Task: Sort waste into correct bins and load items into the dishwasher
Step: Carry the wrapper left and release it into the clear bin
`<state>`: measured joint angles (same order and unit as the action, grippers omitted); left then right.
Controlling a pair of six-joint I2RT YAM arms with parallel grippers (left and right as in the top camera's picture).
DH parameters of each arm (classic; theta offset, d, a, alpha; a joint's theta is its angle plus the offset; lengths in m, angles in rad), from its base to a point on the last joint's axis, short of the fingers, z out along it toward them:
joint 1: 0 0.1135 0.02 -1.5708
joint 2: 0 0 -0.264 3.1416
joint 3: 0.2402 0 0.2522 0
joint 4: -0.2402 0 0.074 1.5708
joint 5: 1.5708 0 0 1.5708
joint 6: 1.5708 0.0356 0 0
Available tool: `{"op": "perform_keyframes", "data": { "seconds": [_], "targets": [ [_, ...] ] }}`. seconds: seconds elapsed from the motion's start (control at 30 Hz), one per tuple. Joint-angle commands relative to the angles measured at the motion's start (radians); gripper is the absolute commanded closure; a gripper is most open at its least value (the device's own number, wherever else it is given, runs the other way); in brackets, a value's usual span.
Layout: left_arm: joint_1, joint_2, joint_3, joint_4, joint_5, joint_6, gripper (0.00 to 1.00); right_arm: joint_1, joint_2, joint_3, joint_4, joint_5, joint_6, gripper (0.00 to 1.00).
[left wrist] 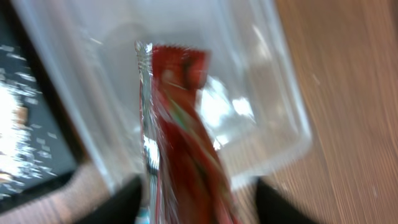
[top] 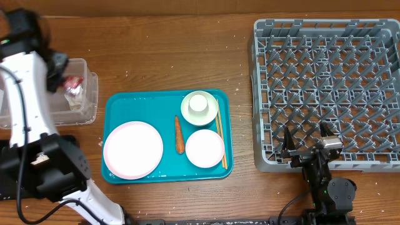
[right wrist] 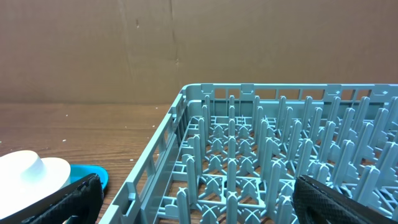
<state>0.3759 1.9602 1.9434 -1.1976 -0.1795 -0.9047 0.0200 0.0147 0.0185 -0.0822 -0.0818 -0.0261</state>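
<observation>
My left gripper point(left wrist: 199, 208) hangs over the clear tub point(top: 87, 103), its fingers apart. The red-and-silver snack wrapper point(left wrist: 186, 143) stands between them, blurred, with a gap on its right side; overhead it shows inside the tub point(top: 74, 84). A pale silvery lump point(top: 77, 100) lies in the tub beside it. The black tray point(left wrist: 28, 134) with white rice scraps is at the left. The carrot point(top: 179, 134), large plate point(top: 133, 150), cup in a bowl point(top: 200, 105), small plate point(top: 205, 149) and chopsticks point(top: 220, 140) lie on the teal tray point(top: 115, 103). My right gripper point(top: 306, 147) is open and empty at the grey rack's point(top: 325, 28) front edge.
The left arm's white body point(top: 25, 94) covers the table's left side and part of the tub. In the right wrist view the rack's pegs point(right wrist: 261, 149) fill the space ahead, with a white dish point(right wrist: 31, 171) and the teal tray's corner point(right wrist: 94, 174) at the left.
</observation>
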Motion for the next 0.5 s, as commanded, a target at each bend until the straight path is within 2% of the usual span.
{"op": "perform_keyframes", "data": {
  "seconds": [0.0, 0.07, 0.17, 0.33, 0.4, 0.47],
  "targets": [
    [0.074, 0.003, 0.013, -0.008, 0.089, 0.057, 0.00, -0.004, -0.012, -0.010, 0.005, -0.006, 0.003, 0.00],
    [0.105, 0.003, 0.013, -0.014, 0.206, 0.089, 0.00, -0.004, -0.012, -0.010, 0.005, -0.006, 0.003, 0.00],
    [0.108, 0.003, 0.013, -0.034, 0.307, 0.108, 0.00, -0.005, -0.012, -0.010, 0.005, -0.006, 0.003, 0.00],
    [0.060, 0.003, 0.013, -0.121, 0.566, 0.262, 0.00, -0.004, -0.012, -0.010, 0.005, -0.006, 0.003, 0.00],
    [0.012, 0.003, 0.013, -0.162, 0.620, 0.343, 0.00, -0.004, -0.012, -0.010, 0.005, -0.006, 0.003, 0.00],
    [-0.051, 0.003, 0.013, -0.209, 0.600, 0.405, 0.00, -0.004, -0.012, -0.010, 0.005, -0.006, 0.003, 0.00]
  ]
}}
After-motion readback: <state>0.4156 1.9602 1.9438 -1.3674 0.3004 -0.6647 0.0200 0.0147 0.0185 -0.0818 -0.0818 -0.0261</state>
